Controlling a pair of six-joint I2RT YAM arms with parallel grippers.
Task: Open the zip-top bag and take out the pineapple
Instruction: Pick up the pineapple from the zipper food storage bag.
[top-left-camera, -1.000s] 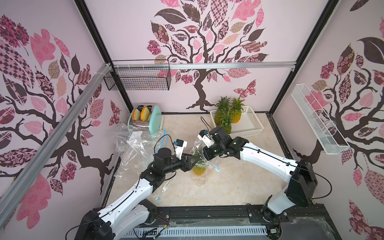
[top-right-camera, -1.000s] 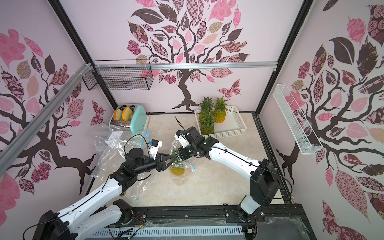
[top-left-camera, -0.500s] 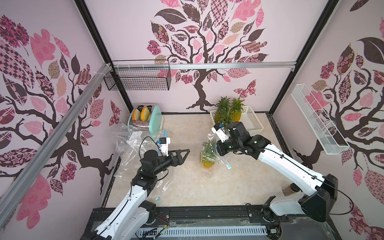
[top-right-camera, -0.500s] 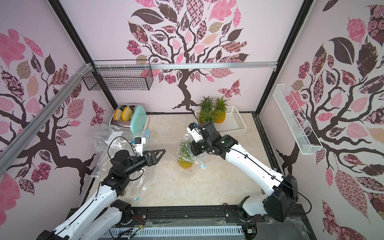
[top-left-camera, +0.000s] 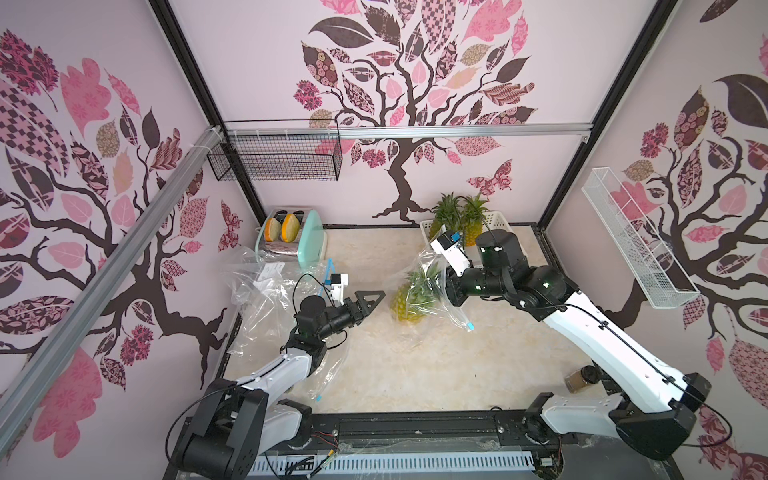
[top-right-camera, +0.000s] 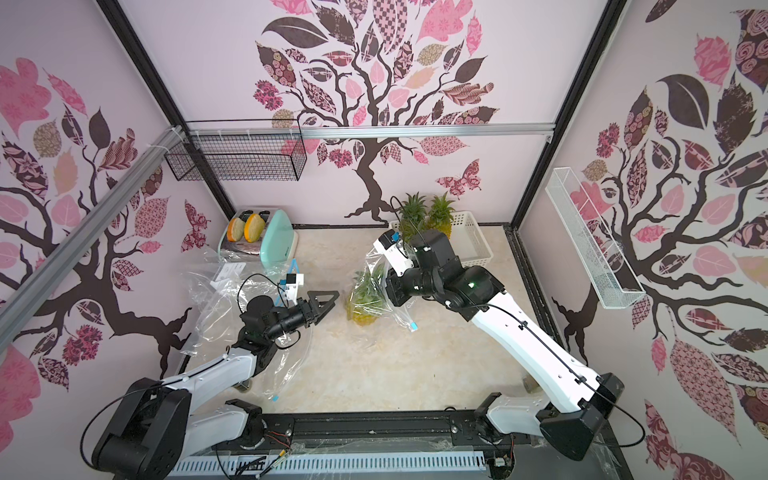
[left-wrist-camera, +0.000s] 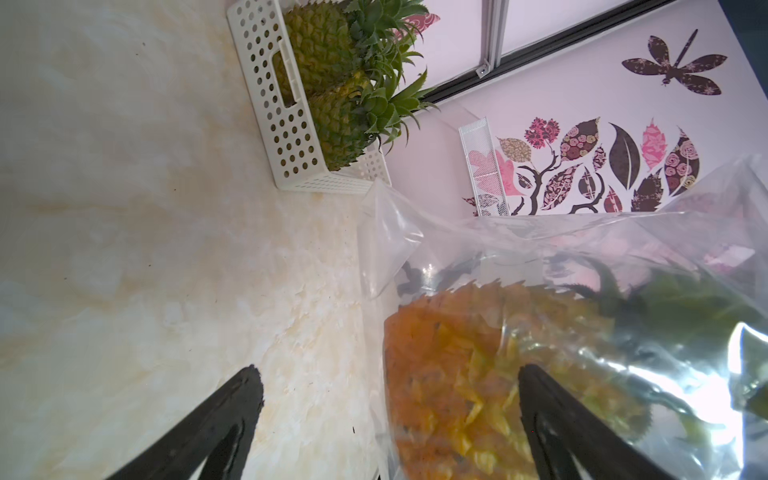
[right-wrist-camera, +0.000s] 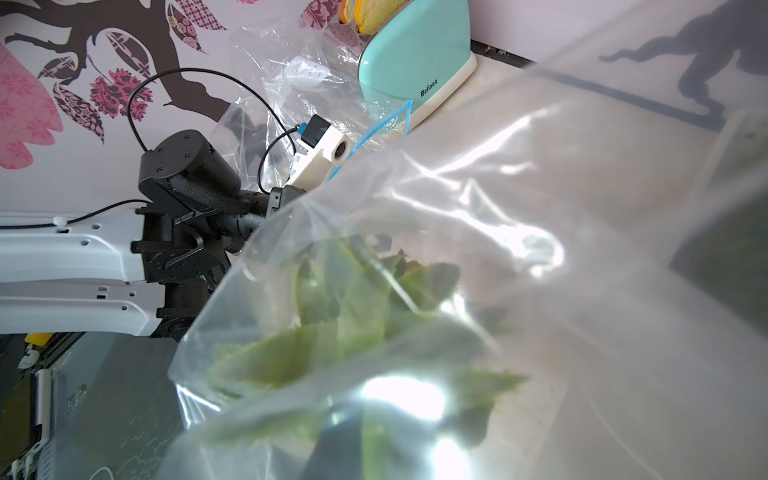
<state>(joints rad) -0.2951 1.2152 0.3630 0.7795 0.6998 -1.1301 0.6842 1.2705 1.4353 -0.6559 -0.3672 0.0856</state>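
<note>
Presently the zip-top bag (top-left-camera: 419, 266) is held up over the middle of the bench (top-left-camera: 395, 374) by the right pincer (top-left-camera: 448, 287), which is clenched on the film near its upper edge. The pineapple (top-left-camera: 409, 305) is kept inside the bag, upright, crown uppermost; whether its base rests on the bench cannot be told. The left pincer (top-left-camera: 372, 303) is spread wide and grasps nothing, being poised just beside the bag but apart from it.

The opening step is judged to be in hand: one side of the bag is secured and nothing has been drawn out. A second hold is called for next, by the left pincer on the free lip, so that the mouth can be parted against the right arm's hold. Whether the zip is already parted cannot be made out.

From the left wrist the yellow body of the fruit is shown through the film, close ahead of one finger (left-wrist-camera: 544, 411), with a white basket (left-wrist-camera: 286, 137) beyond. From the right wrist blurred green leaves are seen behind glare. The gap between left pincer and bag is shown plainly only in both top views.
</note>
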